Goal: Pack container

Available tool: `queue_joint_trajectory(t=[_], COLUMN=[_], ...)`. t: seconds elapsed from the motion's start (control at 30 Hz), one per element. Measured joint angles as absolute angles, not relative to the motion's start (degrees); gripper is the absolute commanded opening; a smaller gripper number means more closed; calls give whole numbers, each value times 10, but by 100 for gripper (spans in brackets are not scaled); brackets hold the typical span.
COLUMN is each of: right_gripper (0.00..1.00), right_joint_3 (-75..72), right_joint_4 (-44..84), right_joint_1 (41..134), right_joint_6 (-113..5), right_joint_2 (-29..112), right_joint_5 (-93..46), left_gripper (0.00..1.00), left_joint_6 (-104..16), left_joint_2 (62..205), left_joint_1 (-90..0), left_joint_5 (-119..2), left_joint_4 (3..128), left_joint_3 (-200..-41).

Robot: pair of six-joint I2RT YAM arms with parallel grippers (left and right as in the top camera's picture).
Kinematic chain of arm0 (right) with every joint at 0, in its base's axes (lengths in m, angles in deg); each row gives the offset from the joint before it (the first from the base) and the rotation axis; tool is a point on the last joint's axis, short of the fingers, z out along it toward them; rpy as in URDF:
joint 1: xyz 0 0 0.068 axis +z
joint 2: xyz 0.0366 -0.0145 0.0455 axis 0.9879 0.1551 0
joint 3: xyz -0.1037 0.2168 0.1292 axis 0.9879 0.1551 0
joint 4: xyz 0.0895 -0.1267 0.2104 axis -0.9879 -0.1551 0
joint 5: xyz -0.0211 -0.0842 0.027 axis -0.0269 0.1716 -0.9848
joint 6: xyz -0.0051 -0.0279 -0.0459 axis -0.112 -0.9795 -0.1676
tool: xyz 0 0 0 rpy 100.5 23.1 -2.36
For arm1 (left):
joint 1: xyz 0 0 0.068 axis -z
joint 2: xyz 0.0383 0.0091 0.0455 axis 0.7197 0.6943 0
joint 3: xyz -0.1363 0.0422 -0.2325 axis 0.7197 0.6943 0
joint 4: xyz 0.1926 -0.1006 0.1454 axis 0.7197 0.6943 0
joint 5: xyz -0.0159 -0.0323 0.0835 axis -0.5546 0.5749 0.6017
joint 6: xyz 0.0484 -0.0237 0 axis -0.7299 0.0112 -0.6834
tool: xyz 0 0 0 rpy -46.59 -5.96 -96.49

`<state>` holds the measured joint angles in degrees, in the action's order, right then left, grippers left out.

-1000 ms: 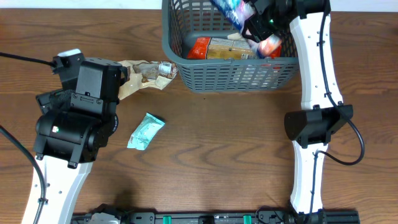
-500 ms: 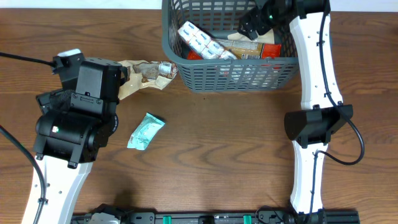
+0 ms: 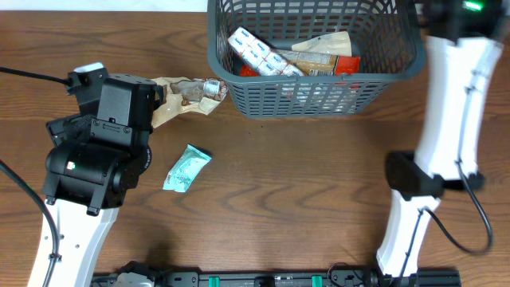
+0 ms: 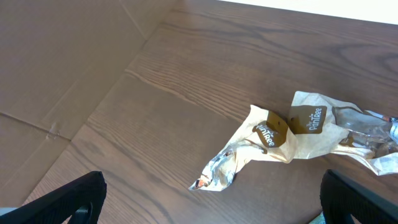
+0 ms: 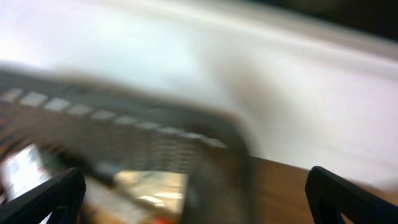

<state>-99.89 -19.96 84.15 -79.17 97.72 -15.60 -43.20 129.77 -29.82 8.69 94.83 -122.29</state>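
Pickup next: left gripper (image 4: pixel 211 202) hangs spread near the tan wrapper (image 4: pixel 292 134) beside the container (image 3: pixel 213 40) at the far edge of the table (image 3: pixel 319 175); we'd pinch its crumpled middle. The right gripper (image 5: pixel 193 196) is spread too.

Dark wood-grain table (image 3: pixel 303 175), white backdrop (image 5: pixel 298 81) beyond.

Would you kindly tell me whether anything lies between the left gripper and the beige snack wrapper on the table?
Nothing visible does. In the left wrist view, the beige snack wrapper lies flat on the wooden table just ahead of the open left gripper, with nothing over it or in front of it.
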Motion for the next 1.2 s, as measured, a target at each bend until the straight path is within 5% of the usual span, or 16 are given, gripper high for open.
queue_joint_trajectory(t=[0.47,1.2], right_gripper=[99,99], right_joint_3=[-1012,-812], right_joint_4=[-440,-424], right_joint_1=[652,583], right_joint_6=[-577,-508], right_joint_2=[875,937], right_joint_5=[44,-21], left_gripper=[99,99], left_joint_6=[-432,-432], left_joint_2=[1298,1298], left_joint_1=[-298,-298], left_joint_5=[87,80], left_joint_4=[948,948], left_joint_3=[-1223,-1223])
